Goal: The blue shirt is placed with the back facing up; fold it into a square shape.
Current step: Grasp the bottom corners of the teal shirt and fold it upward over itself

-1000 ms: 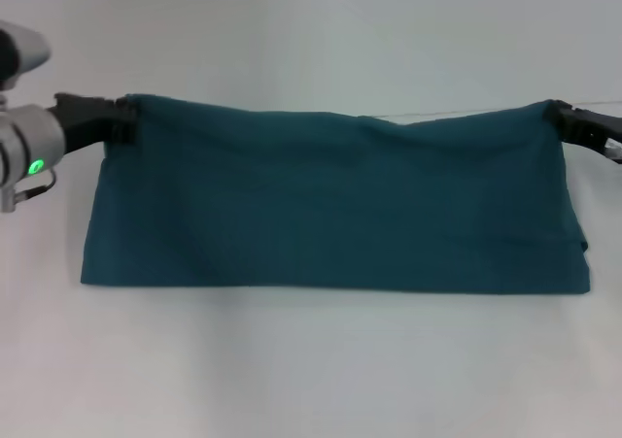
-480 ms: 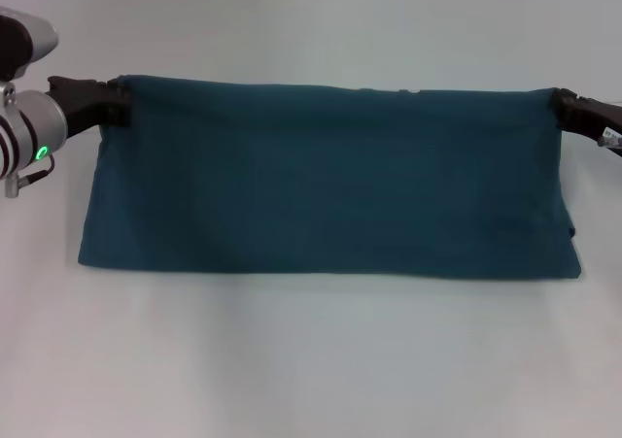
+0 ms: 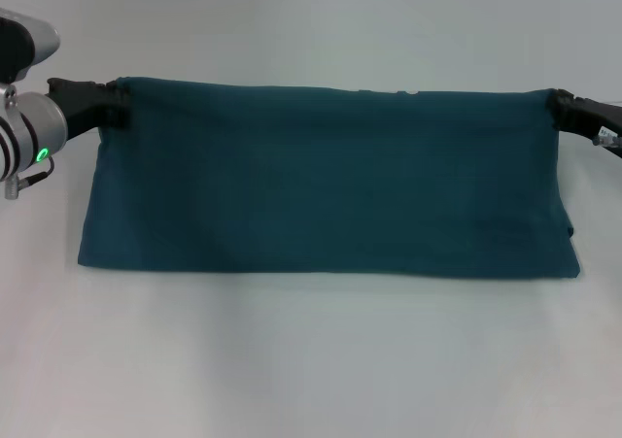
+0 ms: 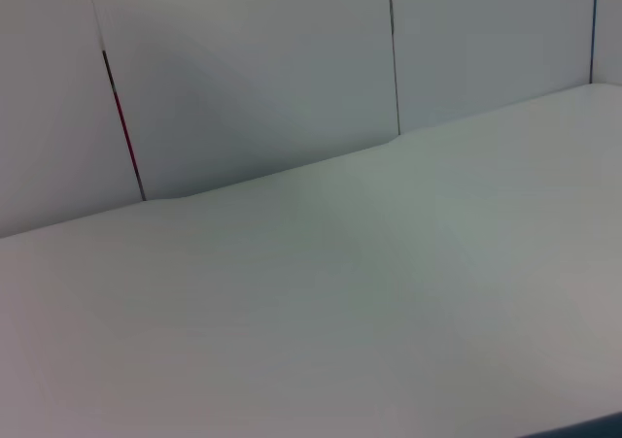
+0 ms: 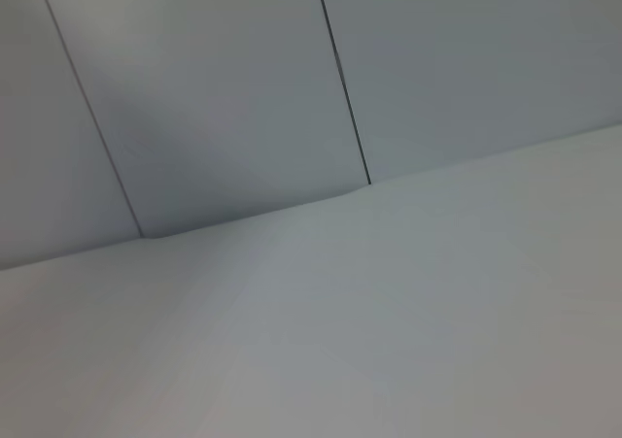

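Note:
The blue shirt (image 3: 330, 181) is a wide dark teal band across the middle of the head view, its top edge pulled taut and straight. My left gripper (image 3: 115, 105) pinches the shirt's upper left corner, shut on the cloth. At the far right my right gripper (image 3: 560, 108) is shut on the upper right corner. The shirt's lower edge rests on the white table (image 3: 311, 360). A small white mark shows at the top edge near the middle. Neither wrist view shows fingers; a sliver of the blue shirt (image 4: 593, 426) shows at one corner of the left wrist view.
White tabletop surrounds the shirt on all sides in the head view. The wrist views show the table running to a grey panelled wall (image 4: 253, 69), with a thin red line (image 4: 123, 127) at one panel seam.
A second ago the top edge sagged in the middle. Both grippers moved apart and slightly up, stretching it straight. Little has changed in the last half second.

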`<action>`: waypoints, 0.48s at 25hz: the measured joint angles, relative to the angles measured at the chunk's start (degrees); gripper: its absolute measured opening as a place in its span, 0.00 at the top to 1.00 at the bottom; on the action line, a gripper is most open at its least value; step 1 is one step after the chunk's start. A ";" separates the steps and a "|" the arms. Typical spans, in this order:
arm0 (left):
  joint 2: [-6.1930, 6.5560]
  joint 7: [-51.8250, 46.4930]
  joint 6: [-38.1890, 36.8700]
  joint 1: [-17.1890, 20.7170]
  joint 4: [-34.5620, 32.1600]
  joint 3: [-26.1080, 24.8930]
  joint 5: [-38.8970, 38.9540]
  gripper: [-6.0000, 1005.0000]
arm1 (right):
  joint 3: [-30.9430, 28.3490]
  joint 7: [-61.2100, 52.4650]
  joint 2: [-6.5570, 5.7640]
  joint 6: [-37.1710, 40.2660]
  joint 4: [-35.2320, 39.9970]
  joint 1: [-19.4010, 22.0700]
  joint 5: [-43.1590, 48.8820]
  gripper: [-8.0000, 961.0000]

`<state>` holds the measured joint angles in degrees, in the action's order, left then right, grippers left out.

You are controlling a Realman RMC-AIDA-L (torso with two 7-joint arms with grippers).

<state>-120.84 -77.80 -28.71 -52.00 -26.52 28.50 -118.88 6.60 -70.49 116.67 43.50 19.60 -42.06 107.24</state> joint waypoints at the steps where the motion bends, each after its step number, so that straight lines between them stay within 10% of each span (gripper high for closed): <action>1: 0.00 0.02 0.00 0.00 0.01 0.00 0.01 0.96 | 0.00 0.04 0.01 -0.09 -0.02 -0.01 -0.01 0.96; 12: -1.55 10.96 3.88 0.48 0.73 -0.35 14.77 0.96 | 0.04 6.66 1.29 -5.23 -0.52 -1.13 -4.50 0.92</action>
<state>-122.39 -66.84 -24.83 -51.52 -25.79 28.15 -104.11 6.64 -63.83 117.96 38.27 19.08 -43.19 102.74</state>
